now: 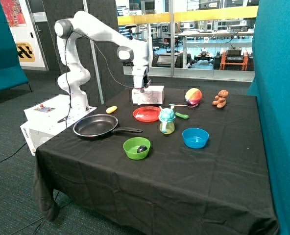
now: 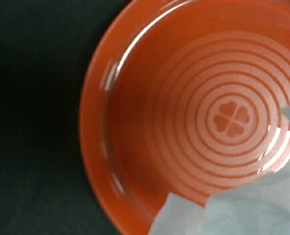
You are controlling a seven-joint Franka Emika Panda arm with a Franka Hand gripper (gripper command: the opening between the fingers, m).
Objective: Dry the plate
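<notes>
White Franka arm's gripper (image 1: 144, 90) hovers above the flat round red plastic plate (image 2: 194, 122) (finger state cannot be told), pale crumpled tissue (image 2: 243, 205) overlapping its rim; plate lies face-up on black tablecloth (image 1: 150, 181), beside the black frying pan (image 1: 96, 126).

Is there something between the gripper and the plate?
Only a pale tissue, which hangs over part of the plate in the wrist view. Nothing else is visible between the gripper and the plate.
</notes>
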